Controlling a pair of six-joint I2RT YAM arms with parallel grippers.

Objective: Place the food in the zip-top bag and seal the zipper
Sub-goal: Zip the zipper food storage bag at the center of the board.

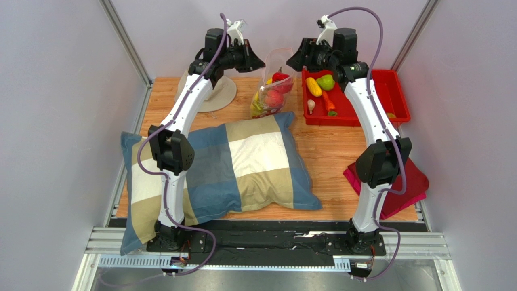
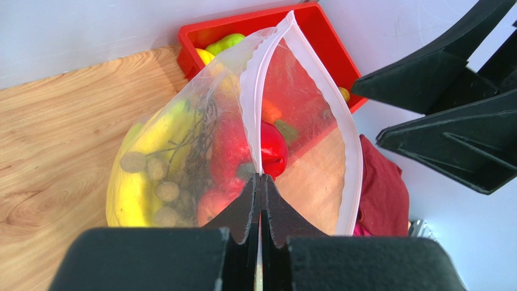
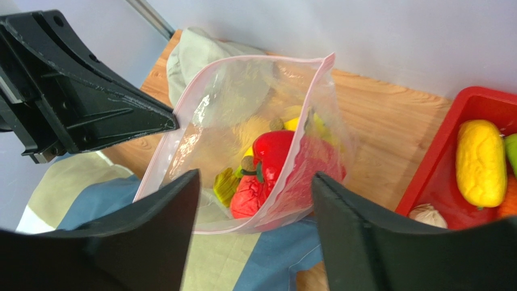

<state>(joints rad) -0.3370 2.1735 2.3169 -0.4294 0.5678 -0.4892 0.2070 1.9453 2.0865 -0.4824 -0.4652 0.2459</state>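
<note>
Mid-filling: left pincer (image 2: 261, 185) pinches the zipper (image 2: 249, 97), right pincer (image 3: 253, 182) gapes empty and must next grip the other edge of the bag's (image 1: 274, 91) mouth.

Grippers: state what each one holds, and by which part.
Left gripper pinches the bag by its zipper strip; right gripper is open, holding nothing.
</note>
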